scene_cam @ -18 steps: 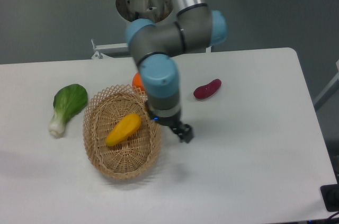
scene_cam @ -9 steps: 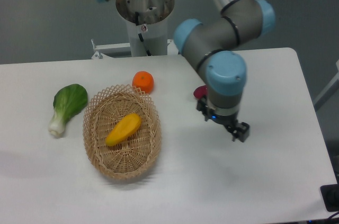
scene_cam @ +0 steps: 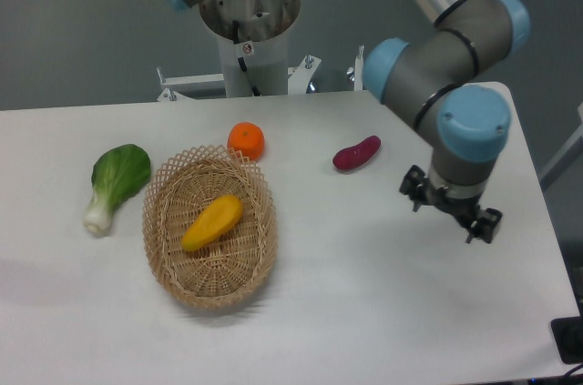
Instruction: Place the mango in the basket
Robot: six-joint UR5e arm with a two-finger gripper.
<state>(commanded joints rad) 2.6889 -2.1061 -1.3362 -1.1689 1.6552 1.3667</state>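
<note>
Mango (scene_cam: 212,223) lies tilted inside the basket (scene_cam: 162,248), touching its woven floor. Just beyond the basket's far rim sits an orange (scene_cam: 246,140), a bok choy (scene_cam: 115,182) lies left of it and a sweet potato (scene_cam: 356,153) right. Well right of the basket, the claw (scene_cam: 481,226) hangs over the white tabletop (scene_cam: 383,312), holding nothing; it is fully open.

Bare table (scene_cam: 364,267) btwn basket (scene_cam: 164,221) & gripper (scene_cam: 481,226).

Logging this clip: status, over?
Gripper empty, off right, jaws fully open. Mango lying in basket. Nothing in the way.
</note>
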